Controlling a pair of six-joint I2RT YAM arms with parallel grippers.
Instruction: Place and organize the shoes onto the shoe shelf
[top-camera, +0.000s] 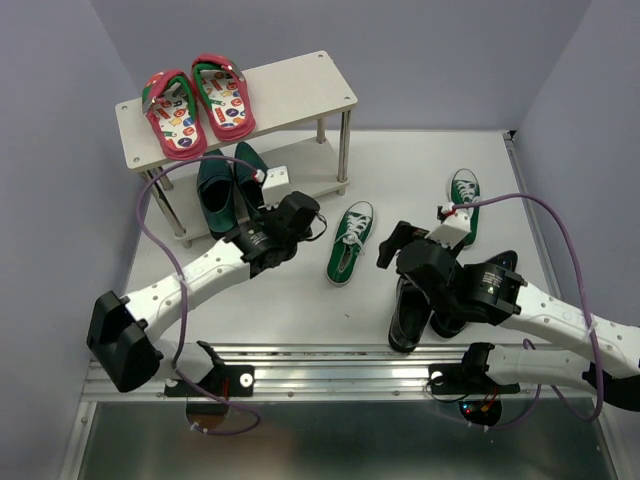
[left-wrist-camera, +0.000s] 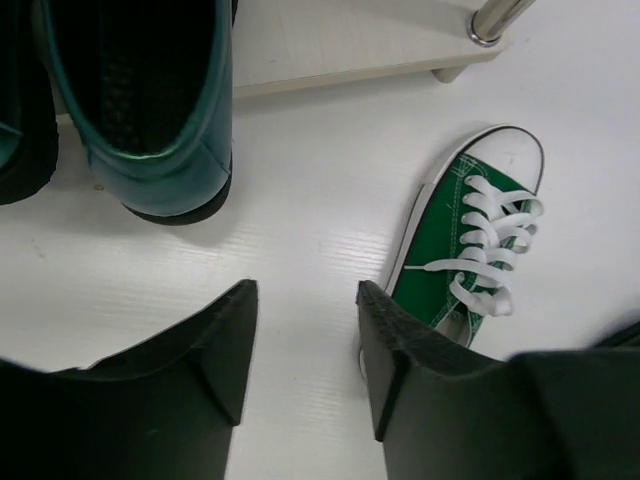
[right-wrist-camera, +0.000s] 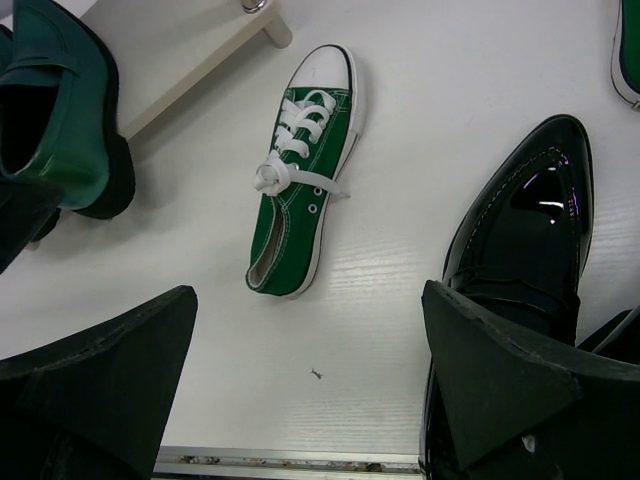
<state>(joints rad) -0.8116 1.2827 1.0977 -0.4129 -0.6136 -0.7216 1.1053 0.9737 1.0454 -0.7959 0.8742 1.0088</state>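
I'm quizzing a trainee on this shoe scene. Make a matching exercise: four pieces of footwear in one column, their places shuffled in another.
Footwear
1. red flip-flops
2. teal dress shoes
3. black dress shoes
4. green sneaker nearest the shelf

Places
A. shelf's lower board
B. table, toward its near edge
C. shelf's top board
D. table, by the shelf's right leg

Pairs: 1-C, 2-A, 3-B, 4-D.

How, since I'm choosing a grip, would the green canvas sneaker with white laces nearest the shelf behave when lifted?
The green canvas sneaker probably feels light, and its soft upper may cave under a side pinch. The loose white laces could dangle and snag. Its flat rubber sole suggests it slides rather than rolls.
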